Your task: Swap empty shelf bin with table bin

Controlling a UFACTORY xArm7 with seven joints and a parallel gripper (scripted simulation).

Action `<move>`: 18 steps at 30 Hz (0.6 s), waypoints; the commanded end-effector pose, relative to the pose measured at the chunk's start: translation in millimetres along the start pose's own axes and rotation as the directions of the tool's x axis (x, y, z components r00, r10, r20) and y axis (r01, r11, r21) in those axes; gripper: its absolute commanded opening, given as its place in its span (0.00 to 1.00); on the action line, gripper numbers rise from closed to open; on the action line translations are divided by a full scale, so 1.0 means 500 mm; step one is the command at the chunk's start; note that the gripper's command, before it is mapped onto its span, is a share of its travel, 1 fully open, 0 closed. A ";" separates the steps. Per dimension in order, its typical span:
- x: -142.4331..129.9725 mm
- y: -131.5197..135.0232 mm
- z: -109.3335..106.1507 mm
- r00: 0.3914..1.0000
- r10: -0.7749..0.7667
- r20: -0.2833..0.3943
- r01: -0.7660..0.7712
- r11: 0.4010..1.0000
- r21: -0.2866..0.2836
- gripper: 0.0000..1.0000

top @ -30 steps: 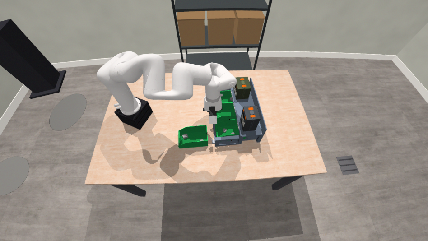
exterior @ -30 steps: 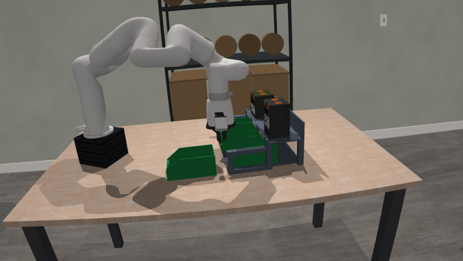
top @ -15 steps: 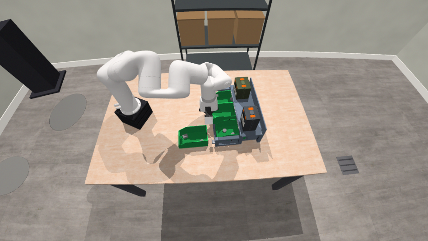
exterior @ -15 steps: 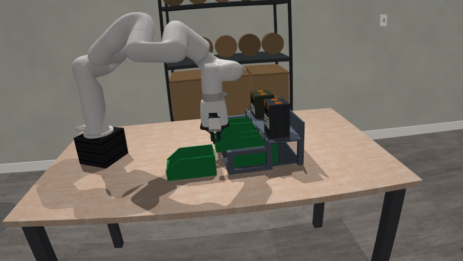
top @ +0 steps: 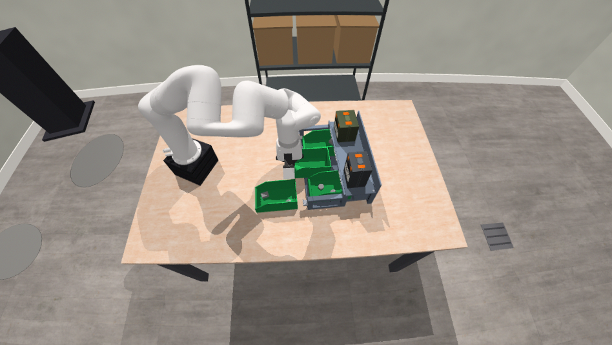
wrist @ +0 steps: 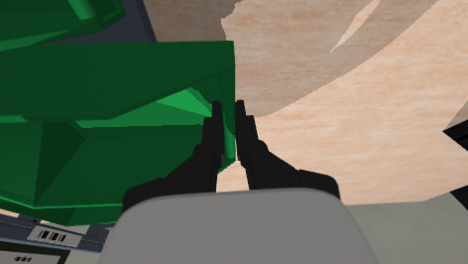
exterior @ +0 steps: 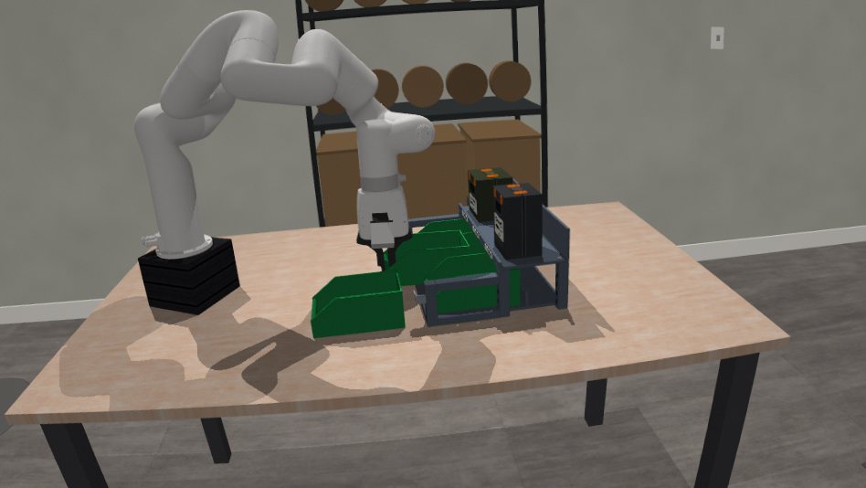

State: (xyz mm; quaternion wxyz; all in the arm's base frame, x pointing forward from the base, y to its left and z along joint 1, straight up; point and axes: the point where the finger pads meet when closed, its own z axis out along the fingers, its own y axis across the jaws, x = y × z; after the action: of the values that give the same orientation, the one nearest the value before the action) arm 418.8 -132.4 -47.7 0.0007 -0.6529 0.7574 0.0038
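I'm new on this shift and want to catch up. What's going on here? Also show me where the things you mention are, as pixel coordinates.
A robot arm's hand (top: 291, 169) (exterior: 385, 266) (wrist: 228, 113) is shut on the front edge of the empty green bin (top: 314, 158) (exterior: 424, 260) (wrist: 99, 74), which sticks out beyond its neighbours on the low shelf (top: 368, 150) (exterior: 557, 233) (wrist: 141, 27). The other bin (top: 275, 203) (exterior: 358, 312), with small grey parts (top: 264, 194) in it, stands on the table, apparently waiting to take that place.

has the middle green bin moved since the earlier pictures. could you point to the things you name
Yes: in the top view the middle green bin (top: 314, 157) (exterior: 424, 257) (wrist: 124, 74) has shifted left, its front now farther out past the front of the shelf (top: 325, 200) (exterior: 466, 281) (wrist: 138, 22).
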 end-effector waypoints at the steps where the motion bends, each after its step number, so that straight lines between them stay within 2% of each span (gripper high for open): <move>1: 0.000 0.025 -0.003 1.000 0.000 -0.002 0.000 1.000 0.007 0.00; 18: 0.000 0.113 -0.003 1.000 0.000 -0.002 0.000 1.000 0.007 0.00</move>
State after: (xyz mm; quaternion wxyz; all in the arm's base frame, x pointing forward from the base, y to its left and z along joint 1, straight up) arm 369.9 -125.1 -47.5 0.0012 -0.6529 0.7575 0.0034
